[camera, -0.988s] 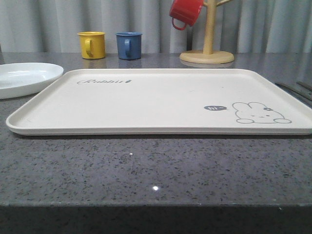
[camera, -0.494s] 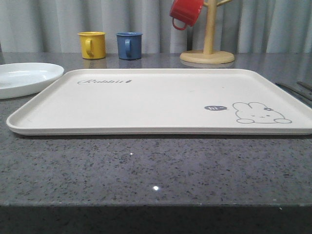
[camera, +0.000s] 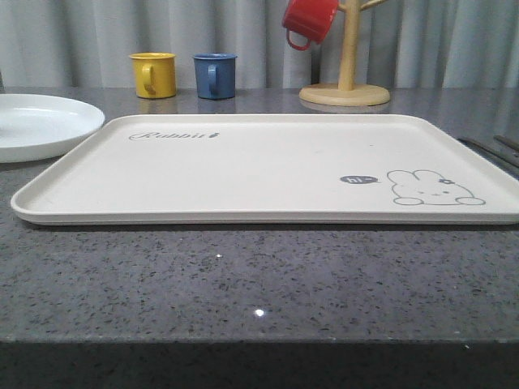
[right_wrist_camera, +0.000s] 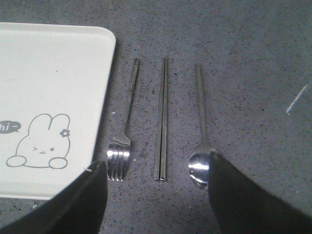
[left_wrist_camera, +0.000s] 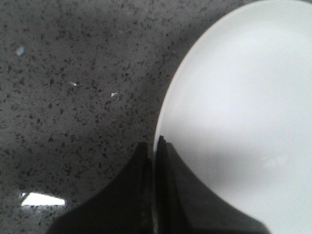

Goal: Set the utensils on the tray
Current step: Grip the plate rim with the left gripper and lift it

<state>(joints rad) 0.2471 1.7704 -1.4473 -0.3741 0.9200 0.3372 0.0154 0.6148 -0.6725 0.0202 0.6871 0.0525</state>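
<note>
A large cream tray (camera: 268, 166) lies flat on the speckled grey countertop (camera: 243, 284), its surface bare apart from the script word "Rabbit" (camera: 173, 136) near its far left corner and a grey rabbit drawing (camera: 434, 188) beside a small dark bubble reading "hi~" near its right end. Just off the tray's left edge sits a round white plate (camera: 40, 126); my left gripper (left_wrist_camera: 155, 161) has its jaws pressed together on the plate's rim. Beside the tray's right edge lie a fork (right_wrist_camera: 124, 131), a pair of chopsticks (right_wrist_camera: 161, 119) and a spoon (right_wrist_camera: 201, 131), parallel and apart from one another, with my right gripper (right_wrist_camera: 156, 195) spread wide above their near ends. Behind the tray stand a yellow mug (camera: 153, 74) and a blue mug (camera: 215, 75); a red mug (camera: 309, 21) hangs on a wooden mug stand (camera: 346, 77).
</note>
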